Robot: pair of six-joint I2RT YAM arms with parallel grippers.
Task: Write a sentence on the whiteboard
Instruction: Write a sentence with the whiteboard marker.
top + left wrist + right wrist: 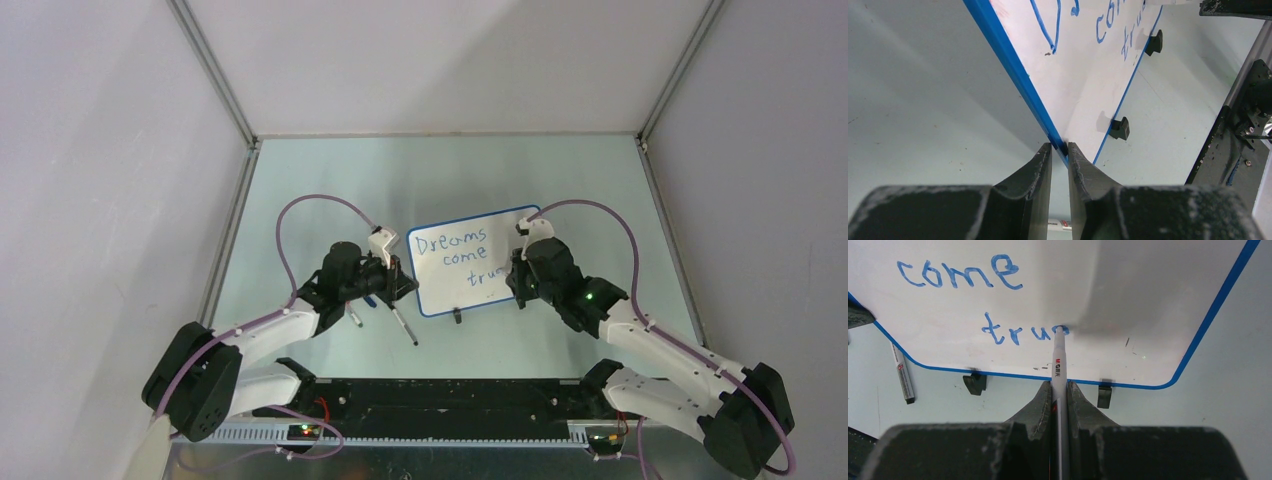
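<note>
Marker [1058, 357] in right gripper [1059, 386] touches sentence [993, 331]; left gripper [1060, 150] pinches whiteboard [1083, 75] rim.

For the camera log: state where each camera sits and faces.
Top external: above and behind, looking down on the whiteboard; both arms show.
Left wrist: on the left pincer, facing the blue rim it clamps.
Right wrist: on the right pincer, facing its marker on the sentence.
Shared: both wrist views show clip feet.
</note>
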